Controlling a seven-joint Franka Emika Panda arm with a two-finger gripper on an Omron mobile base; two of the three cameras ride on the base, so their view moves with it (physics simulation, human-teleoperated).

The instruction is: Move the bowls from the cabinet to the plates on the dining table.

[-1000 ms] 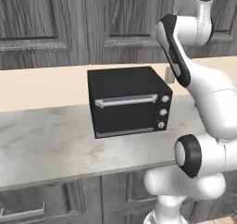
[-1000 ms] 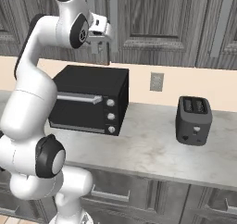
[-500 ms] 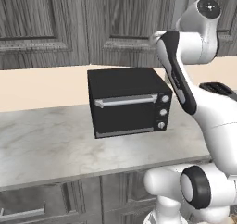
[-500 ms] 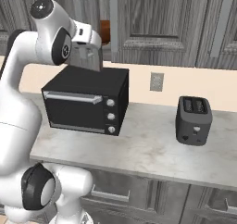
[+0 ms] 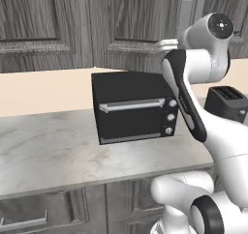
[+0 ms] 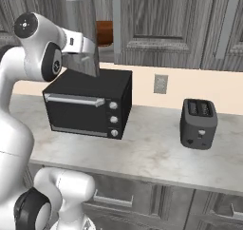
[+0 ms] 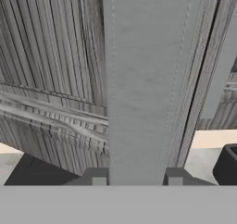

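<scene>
The tool (image 7: 137, 179) sat closed on the cabinet's bar handle (image 7: 139, 79): in the hand view its two dark fingertips (image 7: 98, 177) stood on either side of the wide silver bar, pressed against its flanks, and the bar ran straight up the picture from between them. The handle's long axis was vertical, in line with the edge of the cabinet door (image 6: 83, 34) it belonged to. In the right base view that door stood swung part-way out from the cabinet (image 6: 166, 24), its face turned toward the arm and its free edge pointing out over the black toaster oven (image 6: 88, 103).

Behind the opened door, in the gap between it and the next closed door, a piece of the reddish-brown bowl (image 6: 104, 33) showed inside the cabinet, resting on a shelf above the level of the oven top. Only its side was visible, so its full shape could not be made out. The other bowl could not be picked out.

The toaster oven stood on the marble-veined counter (image 6: 156, 153) under the cabinets, its door handle lying horizontal. A dark two-slot toaster (image 6: 198, 123) stood well apart to the oven's right, slots up, below a wall outlet (image 6: 160, 83).
</scene>
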